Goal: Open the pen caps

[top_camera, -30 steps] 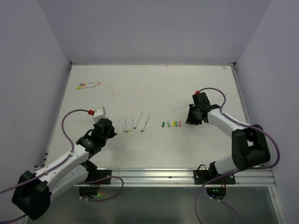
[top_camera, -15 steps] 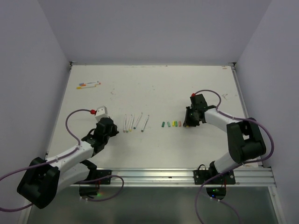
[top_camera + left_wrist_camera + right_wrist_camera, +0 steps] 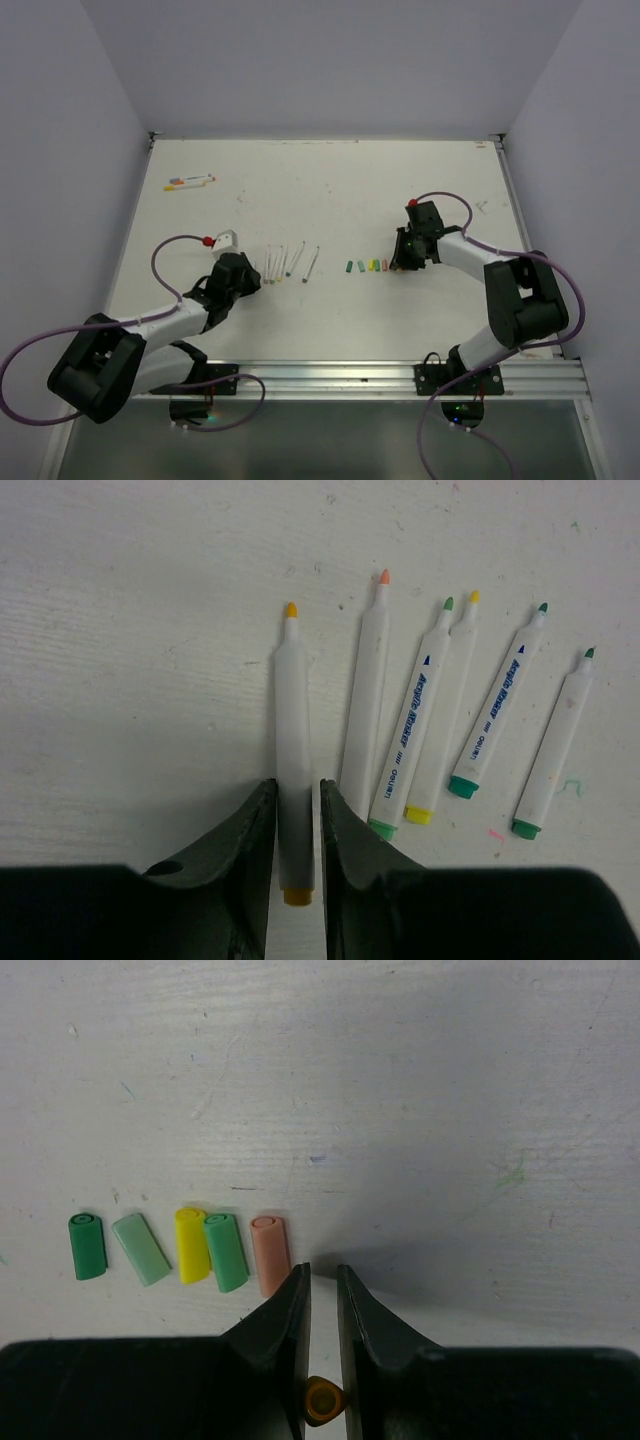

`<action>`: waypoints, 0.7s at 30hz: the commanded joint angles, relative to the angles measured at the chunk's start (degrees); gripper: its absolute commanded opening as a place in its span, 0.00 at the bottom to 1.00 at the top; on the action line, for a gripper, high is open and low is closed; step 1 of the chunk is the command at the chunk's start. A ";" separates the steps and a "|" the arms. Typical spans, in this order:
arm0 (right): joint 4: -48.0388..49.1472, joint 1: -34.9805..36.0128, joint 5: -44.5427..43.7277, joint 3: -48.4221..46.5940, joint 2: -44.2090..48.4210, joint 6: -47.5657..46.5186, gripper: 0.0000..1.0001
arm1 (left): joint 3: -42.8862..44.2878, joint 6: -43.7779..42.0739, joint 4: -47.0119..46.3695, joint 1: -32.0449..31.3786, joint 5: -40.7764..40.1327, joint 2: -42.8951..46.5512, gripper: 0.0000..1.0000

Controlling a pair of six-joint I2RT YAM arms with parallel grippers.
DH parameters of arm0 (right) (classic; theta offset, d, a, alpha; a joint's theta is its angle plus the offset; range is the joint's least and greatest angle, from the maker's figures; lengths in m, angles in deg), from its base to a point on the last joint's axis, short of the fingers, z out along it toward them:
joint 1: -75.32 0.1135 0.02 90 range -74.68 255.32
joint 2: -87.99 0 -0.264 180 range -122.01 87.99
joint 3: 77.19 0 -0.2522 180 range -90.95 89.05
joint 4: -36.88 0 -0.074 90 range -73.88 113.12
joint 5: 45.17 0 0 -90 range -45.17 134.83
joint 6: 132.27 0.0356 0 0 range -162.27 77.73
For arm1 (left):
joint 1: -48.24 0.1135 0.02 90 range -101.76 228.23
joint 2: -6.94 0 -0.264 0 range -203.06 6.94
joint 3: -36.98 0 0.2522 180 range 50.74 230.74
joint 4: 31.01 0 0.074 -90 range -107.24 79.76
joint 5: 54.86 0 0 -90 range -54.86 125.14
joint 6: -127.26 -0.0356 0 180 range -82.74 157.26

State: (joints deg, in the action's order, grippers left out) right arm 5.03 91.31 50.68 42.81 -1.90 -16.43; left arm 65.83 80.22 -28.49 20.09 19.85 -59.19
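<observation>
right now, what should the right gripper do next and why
Probably ease the right gripper down and open it, laying the orange cap on the bare table beside the pink cap. The orange cap sits pinched between the shut fingers, and the pink cap ends a row of five caps with free space on the gripper's side, so this looks like the sixth spot.

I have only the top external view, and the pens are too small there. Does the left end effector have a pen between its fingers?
Observer: Yes. In the left wrist view an orange-tipped pen lies between the fingers of the left end effector. I cannot tell whether they press it.
Operator: Is the cap off this pen?
Observer: Yes, its orange tip is bare.
Operator: And the right end effector?
Observer: The right end effector is shut on an orange cap.
</observation>
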 commanded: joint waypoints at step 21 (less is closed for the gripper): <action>1.65 -0.34 1.71 0.10 -0.64 -0.53 0.32 | 0.81 1.51 1.13 3.62 3.60 4.42 0.41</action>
State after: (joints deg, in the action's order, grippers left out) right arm 7.40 91.27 53.39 42.72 -2.64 -16.36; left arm 65.83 81.64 -28.88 23.22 23.59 -57.73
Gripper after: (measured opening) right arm 0.307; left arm 0.408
